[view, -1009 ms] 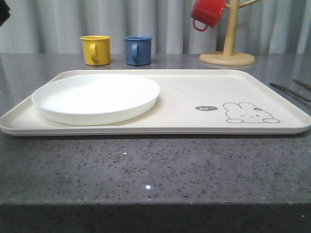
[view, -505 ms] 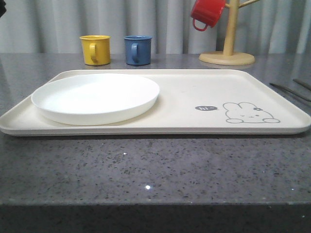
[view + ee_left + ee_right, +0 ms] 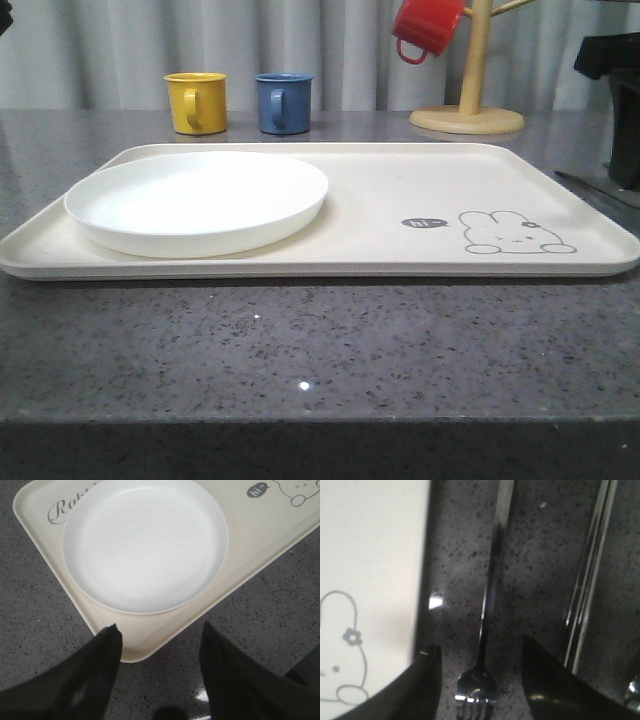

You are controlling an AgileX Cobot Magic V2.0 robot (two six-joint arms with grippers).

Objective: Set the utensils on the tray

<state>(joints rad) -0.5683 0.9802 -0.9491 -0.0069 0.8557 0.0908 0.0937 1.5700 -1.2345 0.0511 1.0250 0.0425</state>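
The cream tray [image 3: 400, 200] with the rabbit drawing lies across the table's middle. The utensils lie on the stone just off its right edge. They are a silver fork [image 3: 487, 605] nearest the tray, a pair of chopsticks [image 3: 587, 580] beyond it, and a shiny bit that may be the spoon [image 3: 634, 687]. My right gripper [image 3: 480, 647] hangs open low over the fork, whose neck and tines lie between the fingers. In the front view the right gripper [image 3: 626, 180] stands at the far right. My left gripper [image 3: 160, 627] is open and holds nothing, above the tray's rim [image 3: 150, 640] at a corner.
A round white plate [image 3: 197, 200] sits on the tray's left half. Behind the tray stand a yellow mug [image 3: 196, 102] and a blue mug [image 3: 284, 103]. A wooden mug tree [image 3: 472, 80] at the back right holds a red mug [image 3: 427, 27]. The table's front edge is near.
My right gripper has come into the front view at the far right, down over the utensils. The tray, plate and mugs have not moved.
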